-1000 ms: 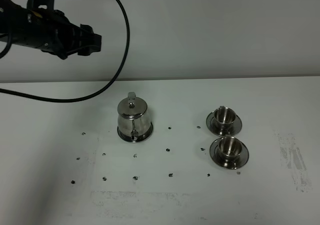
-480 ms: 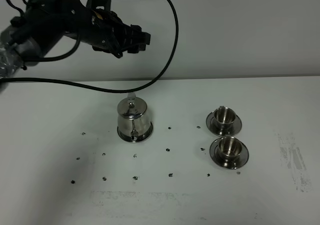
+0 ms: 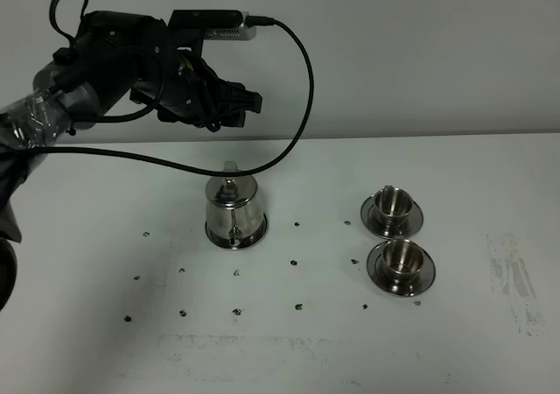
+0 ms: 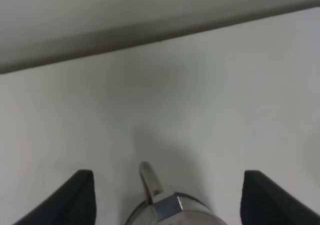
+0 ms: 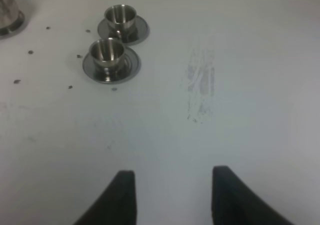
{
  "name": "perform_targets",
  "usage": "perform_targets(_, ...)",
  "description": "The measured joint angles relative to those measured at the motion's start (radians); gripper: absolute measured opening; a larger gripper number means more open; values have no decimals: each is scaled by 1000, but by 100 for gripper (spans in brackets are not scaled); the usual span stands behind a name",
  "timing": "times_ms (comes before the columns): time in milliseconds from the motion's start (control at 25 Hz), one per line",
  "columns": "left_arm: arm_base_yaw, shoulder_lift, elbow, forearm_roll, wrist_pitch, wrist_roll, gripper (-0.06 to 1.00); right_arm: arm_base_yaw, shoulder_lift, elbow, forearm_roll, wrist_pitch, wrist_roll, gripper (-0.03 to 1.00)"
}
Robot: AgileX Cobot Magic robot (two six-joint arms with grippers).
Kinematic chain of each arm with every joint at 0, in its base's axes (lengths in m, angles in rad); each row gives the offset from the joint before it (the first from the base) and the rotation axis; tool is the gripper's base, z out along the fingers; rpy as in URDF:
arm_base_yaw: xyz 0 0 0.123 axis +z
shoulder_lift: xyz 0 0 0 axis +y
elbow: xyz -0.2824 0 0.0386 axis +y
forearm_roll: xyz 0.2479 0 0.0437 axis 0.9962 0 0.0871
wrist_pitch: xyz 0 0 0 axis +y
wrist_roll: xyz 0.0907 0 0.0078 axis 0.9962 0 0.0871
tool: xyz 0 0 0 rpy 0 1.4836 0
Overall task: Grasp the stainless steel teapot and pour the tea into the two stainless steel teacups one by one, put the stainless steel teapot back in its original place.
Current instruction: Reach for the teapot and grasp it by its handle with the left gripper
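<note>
Teapot not yet held, left gripper above it with jaws wide.

White surface (image 3: 455, 341) carries everything; the left gripper (image 3: 248, 103) hovers over and behind the stainless steel teapot (image 3: 234, 208), clear of it, with the pot showing between its two fingers in the wrist view. The right gripper (image 5: 172, 195) is high over bare surface well away from the pot, jaws apart and empty. The teapot stands upright on its flared base left of centre, lid on, tea not visible. Two teacups, far (image 3: 394, 203) and near (image 3: 402, 255), sit on their own saucers to the right. Judged: rigid polished steel, slick, and the tapered wall would slide out of a side pinch. Likely weighty and sloshy if full. Best hold is the loop handle (image 3: 229, 166) at the back, squeezed firmly, pot kept level until over a cup.
</note>
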Motion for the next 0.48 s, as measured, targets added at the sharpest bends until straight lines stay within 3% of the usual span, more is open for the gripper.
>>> perform_targets(480, 0, 110, 0, -2, -84, -6, 62, 0, 0, 0, 0, 0, 0, 34)
